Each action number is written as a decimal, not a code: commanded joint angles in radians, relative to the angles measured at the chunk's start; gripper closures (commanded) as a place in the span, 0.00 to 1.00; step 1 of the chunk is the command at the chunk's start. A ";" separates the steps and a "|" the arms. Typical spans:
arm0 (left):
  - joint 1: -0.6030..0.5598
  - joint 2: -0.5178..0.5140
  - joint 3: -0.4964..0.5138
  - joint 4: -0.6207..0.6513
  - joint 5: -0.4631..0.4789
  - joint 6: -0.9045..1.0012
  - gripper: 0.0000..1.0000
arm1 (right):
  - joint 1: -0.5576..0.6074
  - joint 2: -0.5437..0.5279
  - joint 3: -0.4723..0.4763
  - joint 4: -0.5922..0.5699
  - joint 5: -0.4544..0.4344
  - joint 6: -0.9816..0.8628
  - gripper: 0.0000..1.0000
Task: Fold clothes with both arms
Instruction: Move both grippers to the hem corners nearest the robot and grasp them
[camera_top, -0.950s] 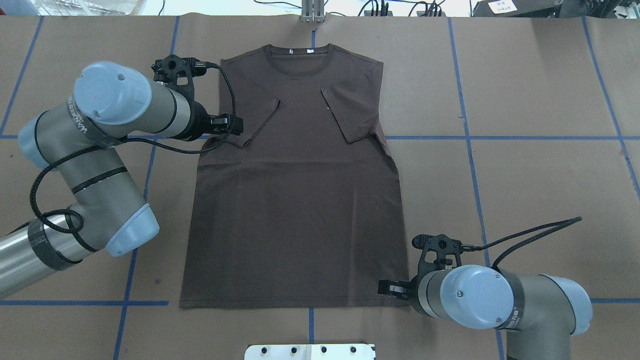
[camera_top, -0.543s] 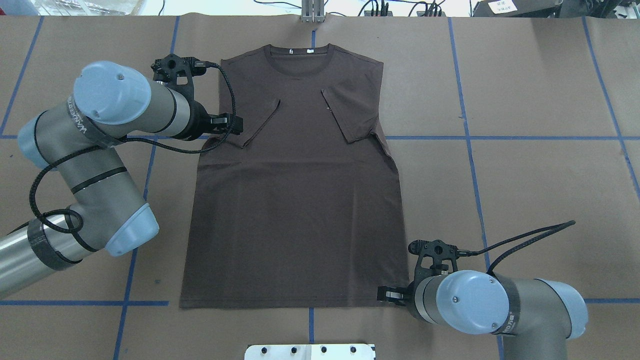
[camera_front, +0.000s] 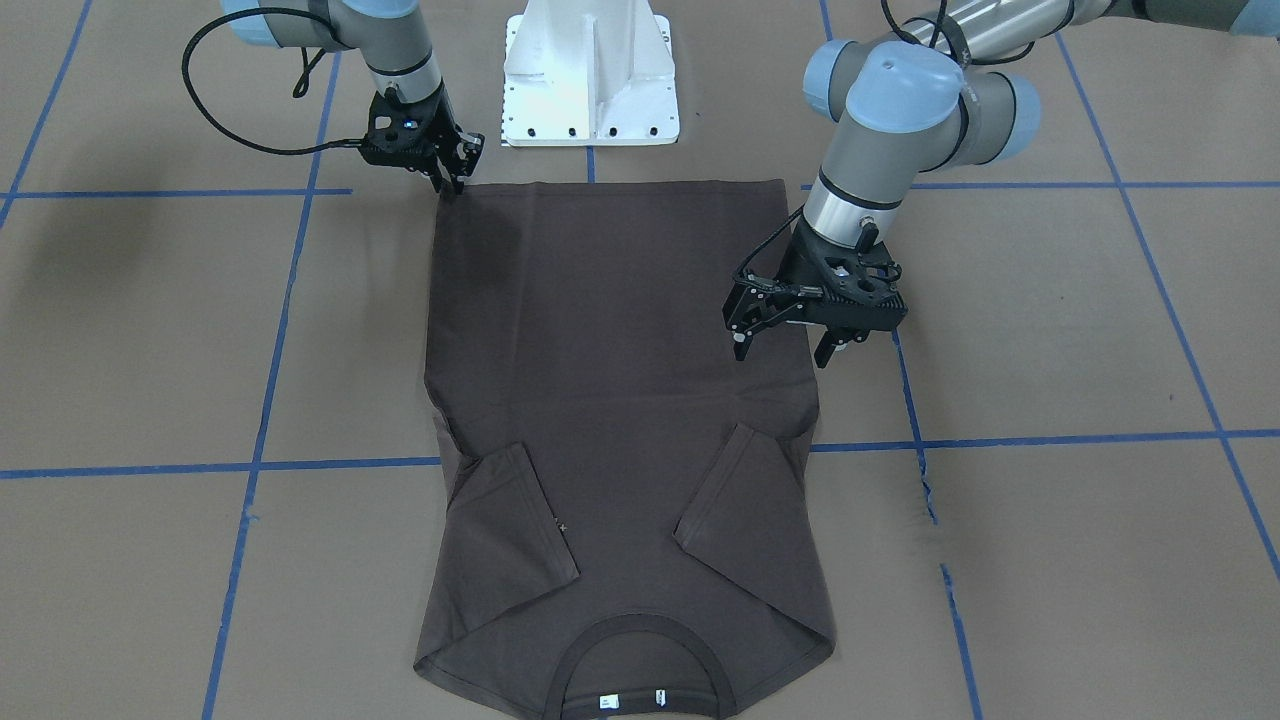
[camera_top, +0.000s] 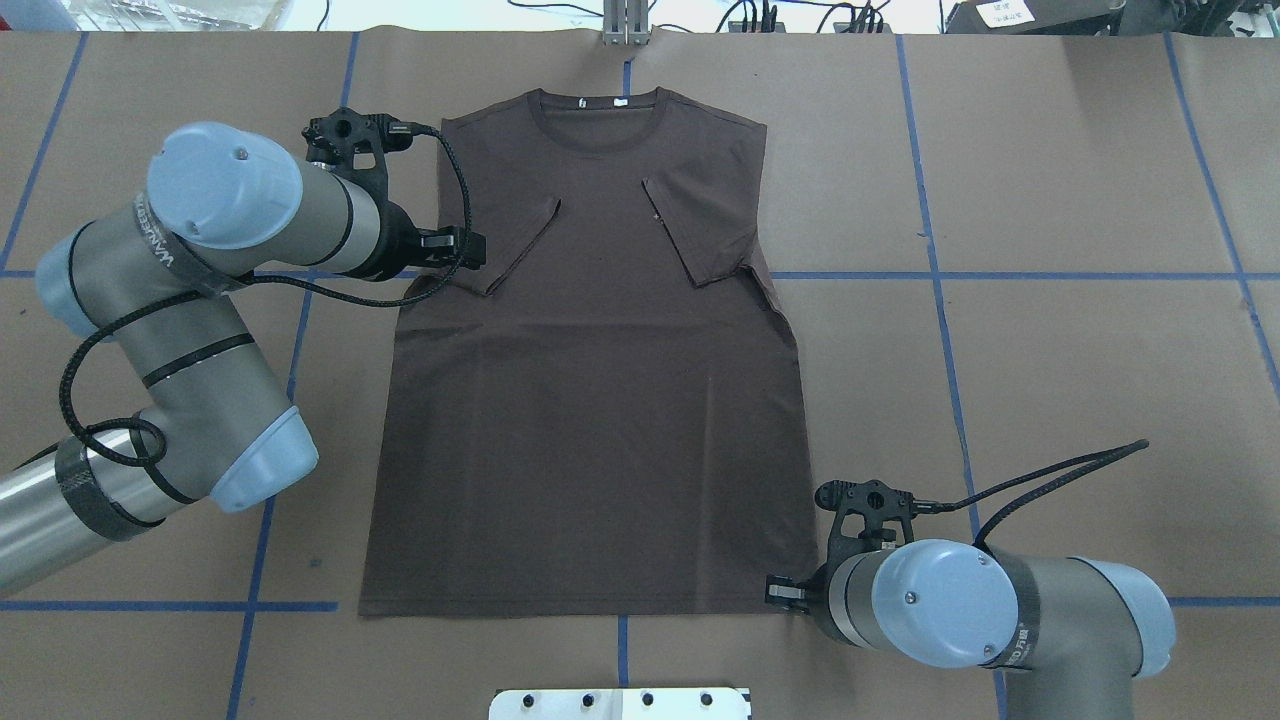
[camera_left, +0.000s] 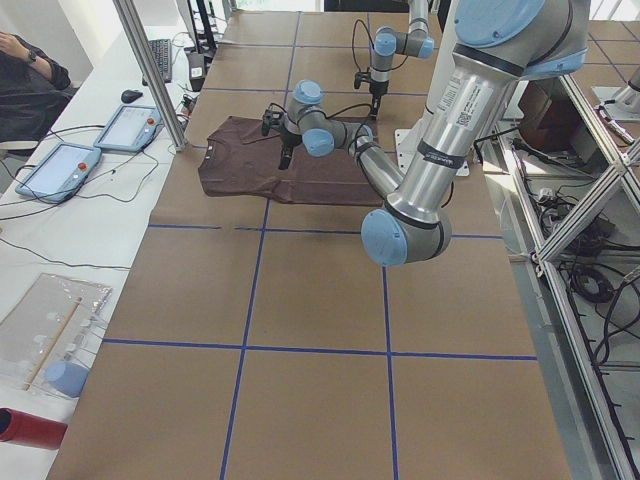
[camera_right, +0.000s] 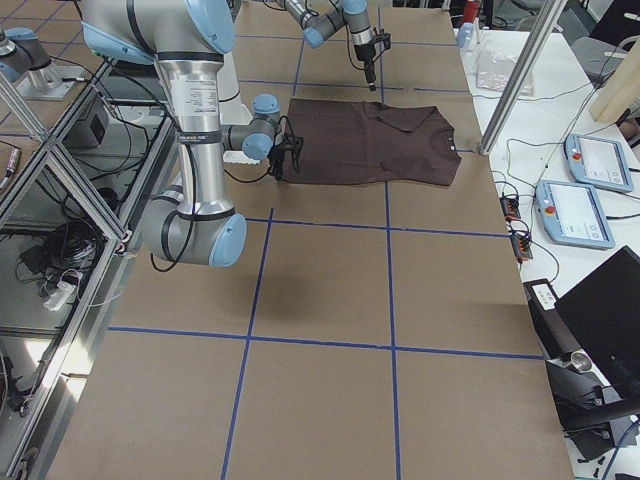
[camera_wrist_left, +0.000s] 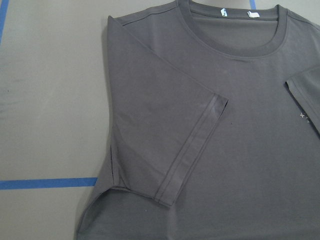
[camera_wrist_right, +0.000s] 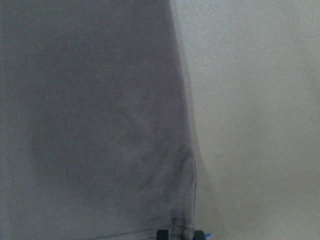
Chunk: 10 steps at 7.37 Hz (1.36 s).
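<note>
The dark brown T-shirt (camera_top: 590, 400) lies flat on the brown paper, collar at the far side, both sleeves folded in over the chest. My left gripper (camera_front: 780, 350) hangs open a little above the shirt's edge just below the folded left sleeve (camera_wrist_left: 190, 150); nothing is between its fingers. My right gripper (camera_front: 448, 186) stands point-down at the near hem corner on my right. In the right wrist view its fingertips (camera_wrist_right: 162, 234) sit close together at the bottom edge with the hem corner of the shirt (camera_wrist_right: 90, 125) between them.
The white pedestal base (camera_front: 590, 75) stands just behind the hem. Blue tape lines (camera_top: 1000, 275) cross the brown paper. Beyond the collar end are an aluminium post (camera_right: 520, 70) and tablets (camera_right: 590, 160). A person (camera_left: 25, 70) sits past the table's far end.
The right arm has shifted a little toward the near table edge, taking its gripper down to the hem corner. The left arm and the shirt have not moved.
</note>
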 joint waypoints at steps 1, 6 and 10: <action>0.000 0.000 0.000 0.000 0.002 0.000 0.00 | 0.003 -0.003 0.008 0.000 0.010 0.000 1.00; 0.018 0.156 -0.134 0.000 -0.004 -0.048 0.00 | 0.036 -0.013 0.085 0.003 0.005 -0.006 1.00; 0.301 0.385 -0.339 0.000 0.126 -0.522 0.00 | 0.048 -0.008 0.093 0.008 0.005 -0.023 1.00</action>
